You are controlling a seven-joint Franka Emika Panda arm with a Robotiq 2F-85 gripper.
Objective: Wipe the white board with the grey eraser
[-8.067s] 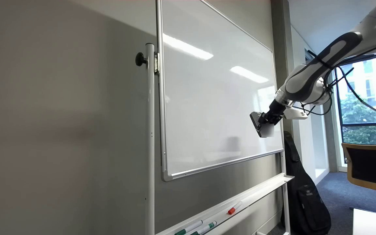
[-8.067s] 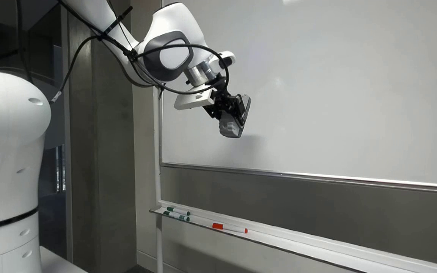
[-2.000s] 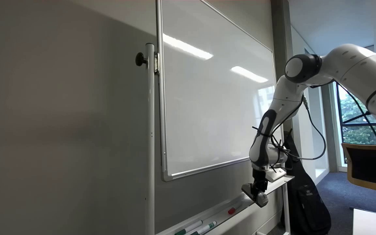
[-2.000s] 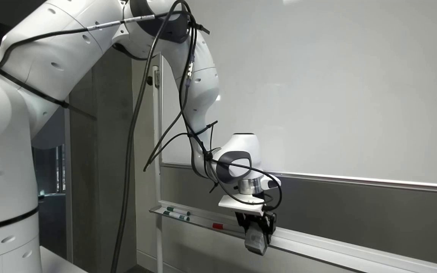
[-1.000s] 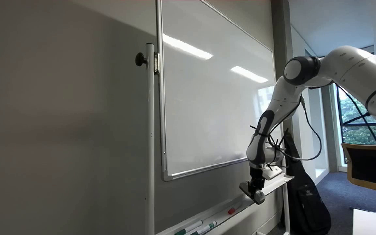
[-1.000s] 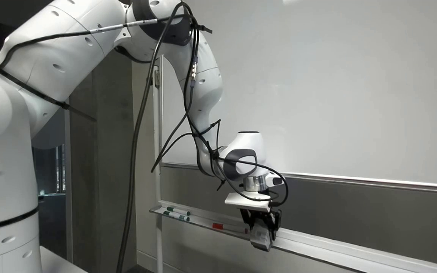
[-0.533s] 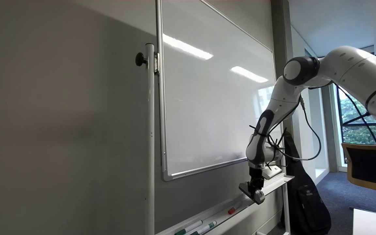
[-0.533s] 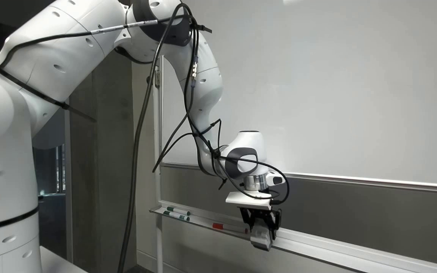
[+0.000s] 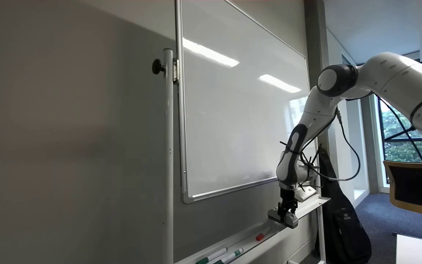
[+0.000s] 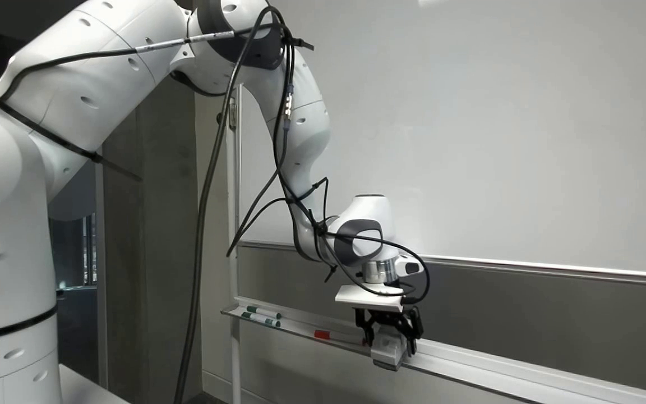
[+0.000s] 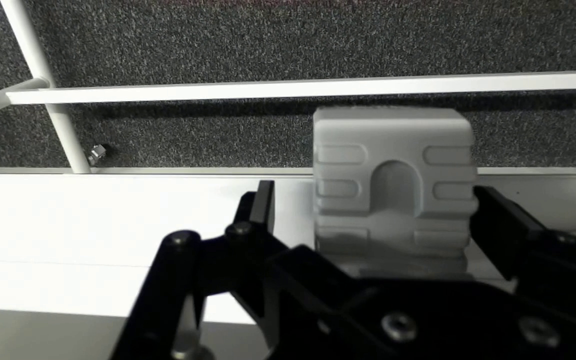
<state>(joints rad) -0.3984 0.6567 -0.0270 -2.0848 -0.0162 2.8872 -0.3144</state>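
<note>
The grey eraser [image 11: 393,135] rests across the tray under the board, its front end jutting past the tray's edge. It also shows in both exterior views, as a pale block [image 9: 291,220] below the arm. My gripper [image 11: 374,195] stands open around it. In the wrist view a gap separates the left finger [image 11: 263,200] from the eraser, while the right finger is at its other side, touching or nearly so. The white board [image 9: 240,128] rises upright above the tray, with no marks that I can make out. Its lower right part is behind my arm in that exterior view.
The tray [image 10: 469,365] runs below the board. On it lie a red-capped marker [image 9: 263,233], close to the gripper, and two green-capped markers [image 10: 261,320] farther along. A black bag [image 9: 343,216] leans by the stand, and a chair [image 9: 414,183] is behind.
Eight seconds ago the eraser was gripped in front of the board; it has since come down to the tray. In the last half second the jaws opened and the eraser tipped flatter.
</note>
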